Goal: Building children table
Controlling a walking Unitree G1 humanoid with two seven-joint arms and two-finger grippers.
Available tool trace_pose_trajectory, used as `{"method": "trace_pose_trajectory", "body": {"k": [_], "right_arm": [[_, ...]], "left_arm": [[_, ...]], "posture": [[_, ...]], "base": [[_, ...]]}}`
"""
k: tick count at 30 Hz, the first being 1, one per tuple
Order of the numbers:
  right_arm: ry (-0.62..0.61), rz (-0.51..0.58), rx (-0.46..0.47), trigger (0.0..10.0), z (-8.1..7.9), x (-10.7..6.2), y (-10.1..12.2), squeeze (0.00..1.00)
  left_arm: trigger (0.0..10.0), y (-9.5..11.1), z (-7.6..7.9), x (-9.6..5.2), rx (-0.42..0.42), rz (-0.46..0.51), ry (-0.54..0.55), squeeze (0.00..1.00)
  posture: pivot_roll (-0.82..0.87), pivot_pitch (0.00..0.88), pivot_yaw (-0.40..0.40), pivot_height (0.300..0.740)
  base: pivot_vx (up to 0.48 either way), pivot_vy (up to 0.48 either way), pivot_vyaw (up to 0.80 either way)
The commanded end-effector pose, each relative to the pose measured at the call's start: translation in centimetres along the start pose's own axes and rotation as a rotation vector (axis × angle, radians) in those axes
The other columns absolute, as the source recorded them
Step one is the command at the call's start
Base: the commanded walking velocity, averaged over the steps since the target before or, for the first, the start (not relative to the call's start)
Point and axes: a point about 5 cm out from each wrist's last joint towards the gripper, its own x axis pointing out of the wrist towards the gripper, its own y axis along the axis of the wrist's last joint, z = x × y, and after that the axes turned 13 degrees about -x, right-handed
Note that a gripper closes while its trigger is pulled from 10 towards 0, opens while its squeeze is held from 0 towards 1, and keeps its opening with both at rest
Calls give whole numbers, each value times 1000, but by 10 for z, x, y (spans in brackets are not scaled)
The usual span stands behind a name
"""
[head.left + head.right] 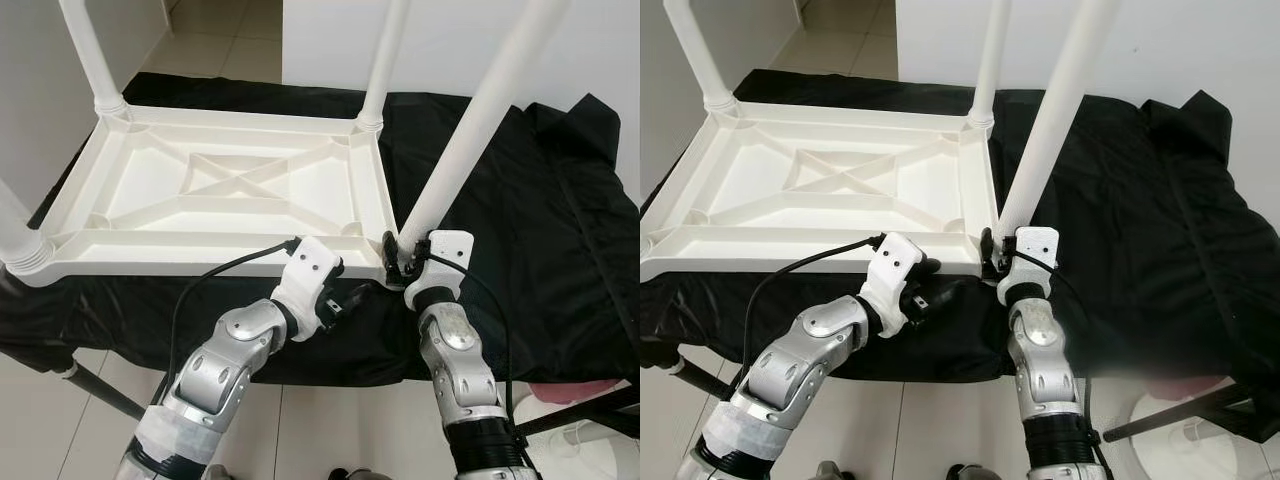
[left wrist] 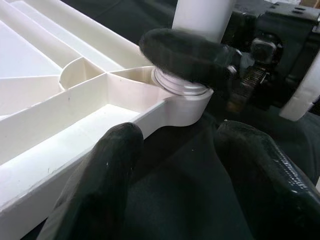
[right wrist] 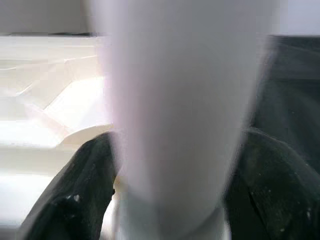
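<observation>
Upturned white tabletop [image 1: 230,190] at centre left on black-draped surface [image 1: 540,220]. Right gripper [image 1: 398,262], fingers clamped round tilted table leg [image 1: 470,130] at near-right corner socket. Left gripper [image 1: 345,298] just below near rim, fingers spread, holding nothing.

An upturned white plastic table top [image 1: 830,190] is lying on black cloth [image 1: 1120,210]; the right gripper [image 1: 992,256] is clasping the near-right white leg [image 1: 1050,120] (tilted rightward).
</observation>
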Motion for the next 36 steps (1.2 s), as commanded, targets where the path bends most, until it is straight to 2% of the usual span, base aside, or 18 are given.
{"method": "trace_pose_trajectory", "body": {"k": [1,5,9,20,32,34,35,36], "right_arm": [[74,8,-31,10000,12,-4,-7,0],[151,14,-75,10000,23,-4,-12,0],[186,13,-81,10000,24,-2,-15,0],[285,54,-66,10000,14,1,-19,0],[397,54,-73,10000,13,17,-23,0],[415,56,-89,4863,13,20,-23,0],[421,59,-97,4392,13,22,-23,0],[418,61,-87,2078,14,23,-23,0]], "left_arm": [[10000,0,2,-1,0,-3,-18,0],[10000,0,1,-1,1,-4,-18,0],[10000,0,1,0,4,-5,-18,0],[10000,-6,6,-3,36,-16,-40,0],[10000,-7,8,0,50,-12,-36,0],[10000,-7,9,1,52,-9,-34,0],[10000,-7,9,1,54,-8,-33,0],[10000,-6,9,1,53,-6,-31,0]], "posture": [[-9,127,-42,740],[-7,123,-42,740],[-5,122,-43,740],[8,114,-30,740],[9,111,-31,740],[17,112,-36,740],[19,112,-36,740],[21,112,-36,740]], "base": [[0,0,0],[0,0,0],[0,0,0],[0,0,0],[0,0,0],[0,0,0],[0,0,0],[0,0,0]]}}
